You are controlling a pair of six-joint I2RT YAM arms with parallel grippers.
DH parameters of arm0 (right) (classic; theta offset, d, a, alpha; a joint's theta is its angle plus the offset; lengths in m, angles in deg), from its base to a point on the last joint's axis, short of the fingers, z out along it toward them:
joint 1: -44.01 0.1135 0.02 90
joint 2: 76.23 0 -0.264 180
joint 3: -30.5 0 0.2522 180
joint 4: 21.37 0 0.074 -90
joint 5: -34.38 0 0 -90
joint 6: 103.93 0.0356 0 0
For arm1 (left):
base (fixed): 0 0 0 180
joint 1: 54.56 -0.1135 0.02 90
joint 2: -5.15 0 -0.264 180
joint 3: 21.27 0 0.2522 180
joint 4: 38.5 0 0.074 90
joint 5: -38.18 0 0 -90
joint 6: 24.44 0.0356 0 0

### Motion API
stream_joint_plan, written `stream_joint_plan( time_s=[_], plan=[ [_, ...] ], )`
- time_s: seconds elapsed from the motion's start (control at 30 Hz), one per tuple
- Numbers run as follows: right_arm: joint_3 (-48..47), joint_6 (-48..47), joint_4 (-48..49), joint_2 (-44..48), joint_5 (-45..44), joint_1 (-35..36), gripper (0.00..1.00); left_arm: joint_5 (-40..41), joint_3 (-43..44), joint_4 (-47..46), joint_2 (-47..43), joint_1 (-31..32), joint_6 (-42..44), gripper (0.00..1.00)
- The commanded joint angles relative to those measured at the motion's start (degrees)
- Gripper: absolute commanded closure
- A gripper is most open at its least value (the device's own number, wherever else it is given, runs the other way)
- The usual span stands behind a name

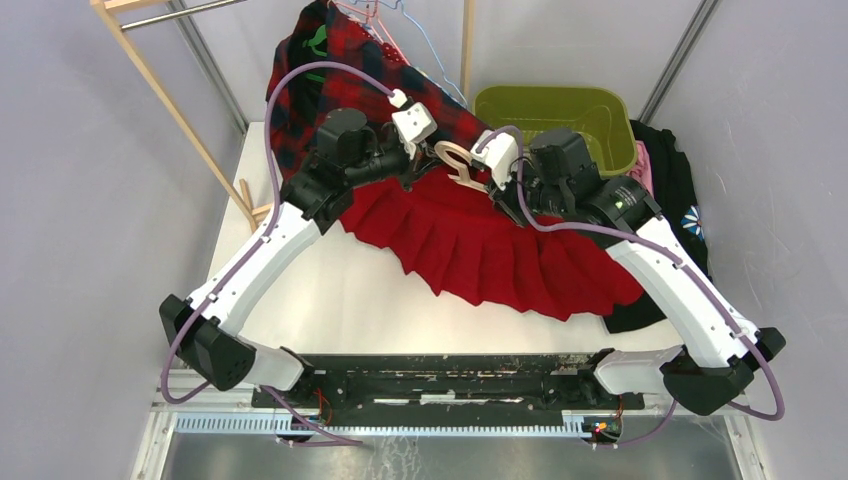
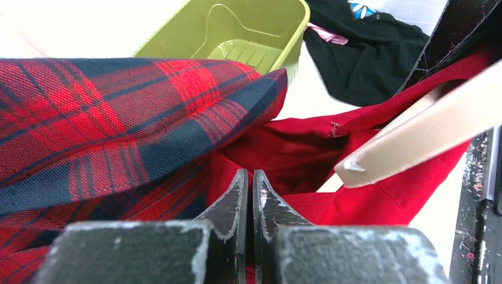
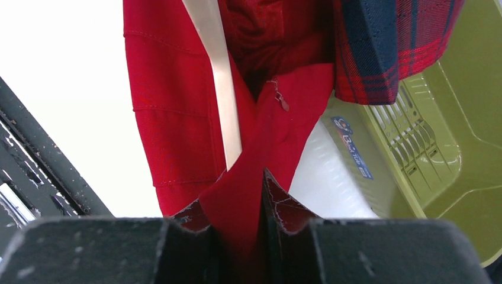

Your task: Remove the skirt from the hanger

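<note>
We are working the skirt, lying mid-frame, off its hanger: our right gripper is pinching it, our left gripper is pressed together on nothing we can see, and next we are likely needing to tug the skirt free.
</note>
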Motion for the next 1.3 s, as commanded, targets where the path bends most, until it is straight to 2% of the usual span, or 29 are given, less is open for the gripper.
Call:
stream_joint_plan(
  time_s=[0.0, 0.3, 0.57, 0.73, 0.93, 1.1, 1.13, 1.23, 1.27],
  plan=[
    [-1.0, 0.7, 7.2, 3.0, -1.3, 0.0, 0.99, -0.6, 3.2, 1.7, -0.2, 0.1, -1.8, 0.97],
    [-0.6, -0.5, 9.2, 0.7, -8.4, 0.0, 0.99, 19.2, 0.8, 16.7, -7.3, -1.9, 3.4, 0.97],
    [-1.2, 0.4, 10.7, -1.2, -11.3, 0.0, 0.99, 27.2, -4.1, 24.3, -13.1, -7.8, 7.0, 0.97],
    [-1.9, 0.1, 10.9, -1.1, -12.5, 0.0, 0.99, 31.7, -14.7, 23.8, -16.1, -11.7, 9.0, 0.97],
    [-0.8, 0.4, 10.6, 0.2, -11.2, 0.0, 0.99, 29.3, -16.7, 23.0, -15.3, -13.2, 9.5, 0.97],
    [-0.4, 0.4, 10.2, 1.1, -8.3, 0.0, 0.99, 20.3, -6.6, 24.8, -12.8, -12.9, 9.6, 0.97],
    [-0.3, 0.3, 10.1, 1.1, -7.2, 0.0, 0.99, 18.4, -3.6, 24.9, -12.6, -12.8, 9.3, 0.95],
    [-0.7, 0.1, 9.2, 0.9, -4.9, 0.0, 0.99, 10.4, 4.7, 25.1, -12.2, -12.6, 8.9, 0.48],
    [-0.8, 0.2, 9.1, 0.9, -4.5, 0.0, 0.99, 7.7, 6.7, 24.7, -12.2, -12.7, 8.6, 0.39]
  ],
)
